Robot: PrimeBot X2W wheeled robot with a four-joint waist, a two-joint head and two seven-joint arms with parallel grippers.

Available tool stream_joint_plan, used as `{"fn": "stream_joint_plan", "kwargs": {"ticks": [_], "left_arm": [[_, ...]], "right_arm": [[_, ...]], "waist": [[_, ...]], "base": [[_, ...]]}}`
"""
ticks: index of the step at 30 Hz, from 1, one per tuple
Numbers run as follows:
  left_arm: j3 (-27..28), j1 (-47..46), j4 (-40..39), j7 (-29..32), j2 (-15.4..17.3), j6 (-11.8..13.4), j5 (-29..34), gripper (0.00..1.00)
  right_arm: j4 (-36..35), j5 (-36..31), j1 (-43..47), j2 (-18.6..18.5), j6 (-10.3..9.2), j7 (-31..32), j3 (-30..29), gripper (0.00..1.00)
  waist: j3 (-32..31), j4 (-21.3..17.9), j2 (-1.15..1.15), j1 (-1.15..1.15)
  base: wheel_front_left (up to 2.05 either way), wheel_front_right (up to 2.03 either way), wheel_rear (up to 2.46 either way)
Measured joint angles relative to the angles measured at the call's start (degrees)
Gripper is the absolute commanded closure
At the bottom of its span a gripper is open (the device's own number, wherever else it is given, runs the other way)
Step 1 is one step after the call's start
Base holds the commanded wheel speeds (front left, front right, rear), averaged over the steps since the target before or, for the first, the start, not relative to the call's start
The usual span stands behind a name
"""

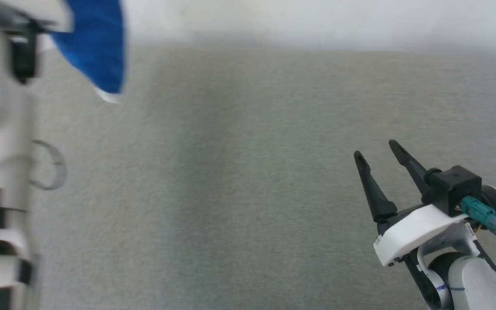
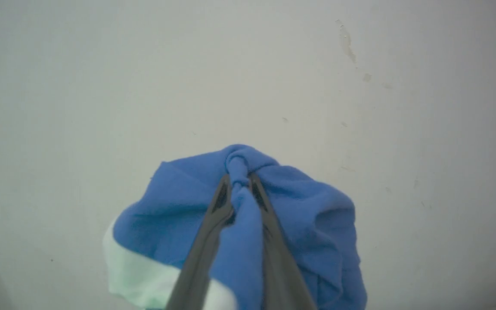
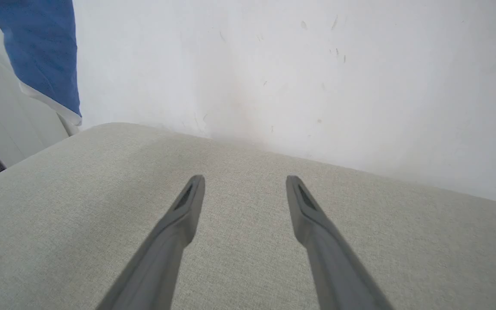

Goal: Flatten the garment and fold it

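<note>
Now, plenty of room: a broad stretch of grey padded top (image 1: 230, 172) runs to its far edge at the white wall (image 1: 317, 21). One garment (image 2: 170, 206), bunched, hangs clamped in the left gripper (image 2: 239, 177) above the far-left corner. The right gripper (image 1: 374, 148), fingers spread apart, hovers over the near-right part.

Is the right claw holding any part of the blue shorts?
No, the right claw stands open over the grey surface, and nothing lies in its gap.
</note>
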Motion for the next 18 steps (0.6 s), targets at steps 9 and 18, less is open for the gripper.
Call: {"fn": "stream_joint_plan", "kwargs": {"ticks": [9, 18], "left_arm": [[-5.21, 10.83, -12.47, 9.61, -14.32, 1.72, -3.85, 1.0], [-10.14, 38.06, -26.49, 16.8, -17.12, 7.97, -5.63, 1.0]], "right_arm": [[-0.23, -1.4, 1.8, 0.87, 0.0, 0.08, -1.07, 0.0], [-0.88, -2.36, 2.37, 1.32, 0.0, -0.02, -0.67, 0.0]], "waist": [[-1.83, -6.38, 0.0, 0.01], [-0.46, -10.57, 0.0, 0.01]], "base": [[0.0, 0.0, 0.0], [0.0, 0.0, 0.0]]}}
